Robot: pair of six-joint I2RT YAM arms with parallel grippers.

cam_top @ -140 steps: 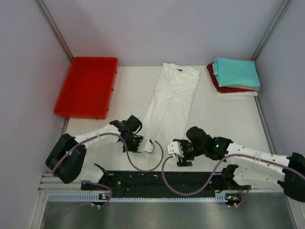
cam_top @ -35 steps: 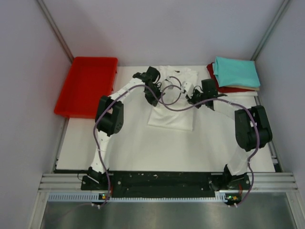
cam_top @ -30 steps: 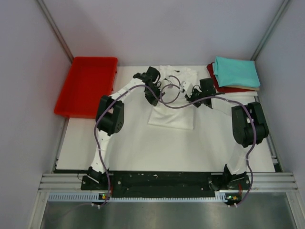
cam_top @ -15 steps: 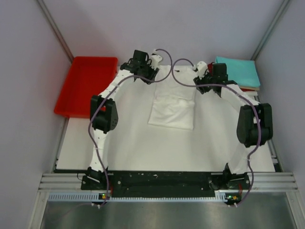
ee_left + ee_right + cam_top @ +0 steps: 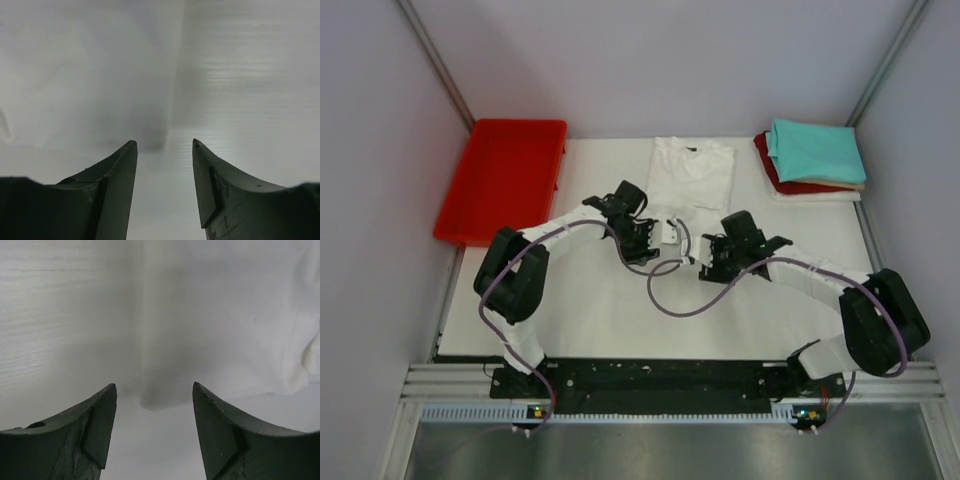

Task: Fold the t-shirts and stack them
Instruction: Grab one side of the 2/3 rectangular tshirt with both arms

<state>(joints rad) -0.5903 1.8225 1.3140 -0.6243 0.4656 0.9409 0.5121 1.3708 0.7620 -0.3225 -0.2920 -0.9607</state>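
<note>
A red plastic tray point(image 5: 500, 185) sits at the far left of the tabletop point(image 5: 590, 310), well apart from the shirts.

The left claw point(image 5: 667, 232) hangs low over the middle of the tabletop, at the near end of the white t-shirt point(image 5: 692, 175). In the left wrist view, the left claw point(image 5: 164, 145) has its two dark fingers point(image 5: 117, 175) apart, with nothing pinched between them. The white cloth point(image 5: 85, 75) fills the left side of that view. Its edge runs down to a corner just ahead of the gap, and bare tabletop point(image 5: 250, 90) lies to the right.

The white t-shirt lies flat as a narrow folded rectangle at the far centre, with a small dark neck label point(image 5: 688, 150) at its far end. Its near edge is hidden behind the claws from above.

The right claw point(image 5: 705, 262) sits just beside the left one, slightly nearer the bases. In the right wrist view, the right claw point(image 5: 154, 386) also stands apart and empty. The cloth point(image 5: 225, 315) is on the right of that view, with a corner ahead of the gap.

At the far right corner rests a folded stack, with the teal shirt point(image 5: 815, 150) on top. The dark red shirt point(image 5: 788, 182) and a cream one point(image 5: 820, 196) lie beneath it.
</note>
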